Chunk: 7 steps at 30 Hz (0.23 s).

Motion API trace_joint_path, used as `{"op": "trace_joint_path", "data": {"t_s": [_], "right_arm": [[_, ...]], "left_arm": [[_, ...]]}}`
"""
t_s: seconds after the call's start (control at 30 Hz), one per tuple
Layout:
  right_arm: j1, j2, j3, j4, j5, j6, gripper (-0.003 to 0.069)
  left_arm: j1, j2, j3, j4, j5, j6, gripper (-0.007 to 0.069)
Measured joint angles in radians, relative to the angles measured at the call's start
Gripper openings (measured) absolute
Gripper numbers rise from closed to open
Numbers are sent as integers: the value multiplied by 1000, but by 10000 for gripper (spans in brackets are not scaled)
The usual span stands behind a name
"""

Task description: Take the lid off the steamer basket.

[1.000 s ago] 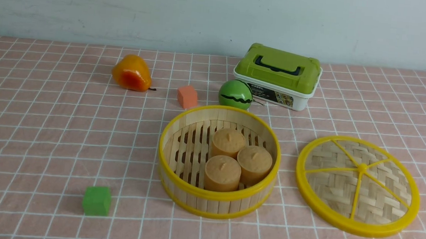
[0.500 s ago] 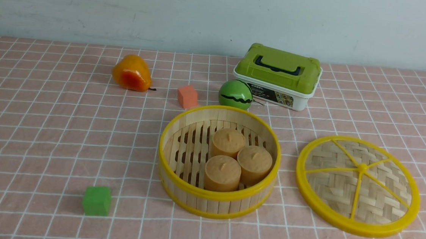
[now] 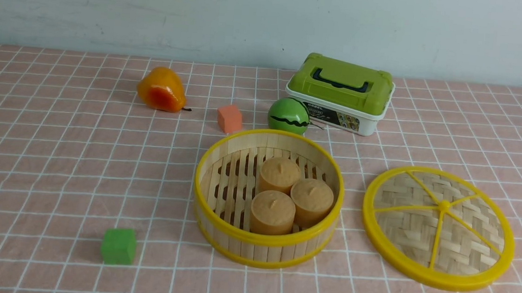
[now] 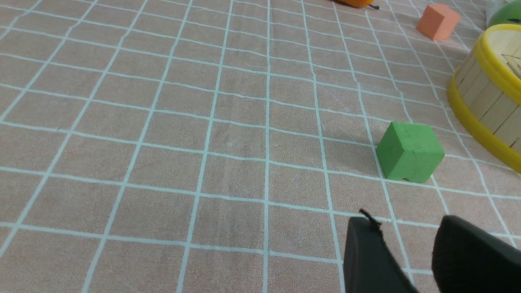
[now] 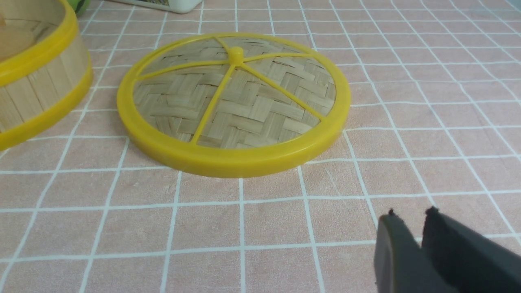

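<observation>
front view, lid: the lid (image 3: 438,228) lies flat on the pink checked cloth (image 3: 55,158), off and to the right of the steamer basket (image 3: 267,198), a strip of cloth between them.
front view, basket: open-topped, three tan cylinders (image 3: 292,196) on its slatted floor.
front view, surroundings: behind it an orange block (image 3: 229,118), a green striped ball (image 3: 288,115) and a white box with green top (image 3: 340,93); a pear-like fruit (image 3: 161,89) far left; a green cube (image 3: 118,245) near left. no arm shows.
left wrist view: left gripper (image 4: 407,244), dark fingers slightly apart, nothing between them, over the cloth near the green cube (image 4: 410,151); basket wall (image 4: 486,95) at the edge.
right wrist view: right gripper (image 5: 411,221), fingers seemingly almost together, empty, above bare cloth just short of the lid (image 5: 233,103); basket (image 5: 38,77) beside it.
</observation>
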Motion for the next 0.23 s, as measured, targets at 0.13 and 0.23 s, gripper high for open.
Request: {"op": "trace_joint_path", "data": {"t_s": [0.13, 0.23], "right_arm": [[0, 0, 0, 0, 0, 0, 89], [0, 0, 0, 0, 0, 0, 96]], "left_arm": [[0, 0, 0, 0, 0, 0, 239], [0, 0, 0, 0, 0, 0, 239]]}}
